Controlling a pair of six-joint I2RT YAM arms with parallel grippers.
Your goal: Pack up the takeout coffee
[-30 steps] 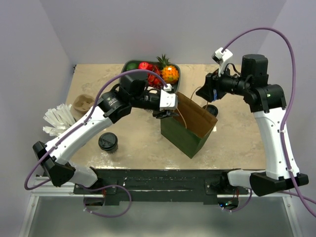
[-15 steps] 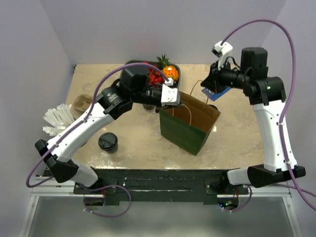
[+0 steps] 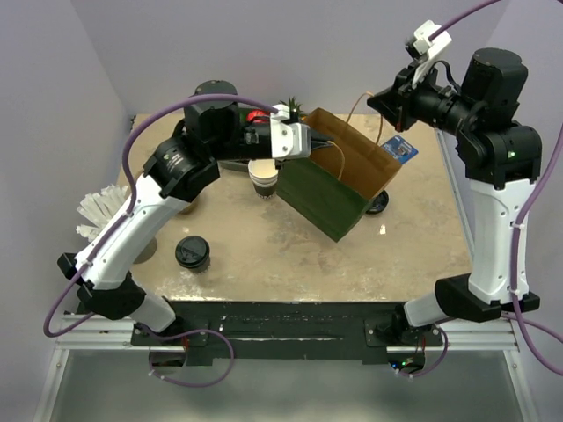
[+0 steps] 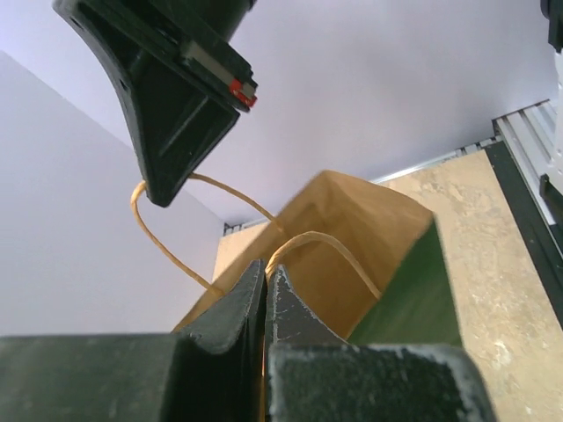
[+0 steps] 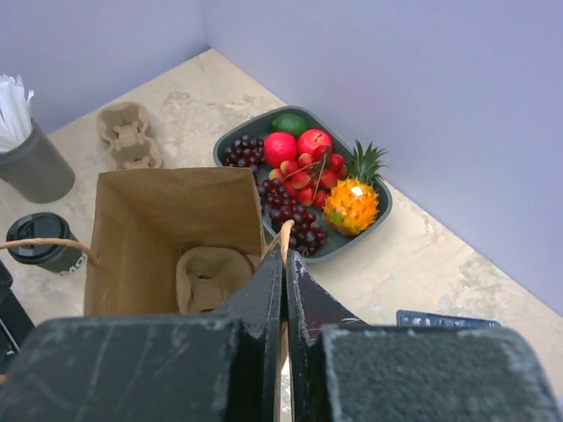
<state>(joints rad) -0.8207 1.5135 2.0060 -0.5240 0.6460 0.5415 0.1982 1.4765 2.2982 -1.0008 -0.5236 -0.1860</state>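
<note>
Together, left pincer (image 4: 266,281) and right pincer (image 5: 283,264) clench the bag (image 3: 321,198) by its handles (image 4: 308,234).

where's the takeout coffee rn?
In the top view, the takeout coffee stands upright on the near-left part of the table, beside the left arm and well left of the green paper bag.

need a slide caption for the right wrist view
Right hand holds the paper bag by its handle; a cardboard cup holder sits inside, the lidded coffee cup stands outside.
</note>
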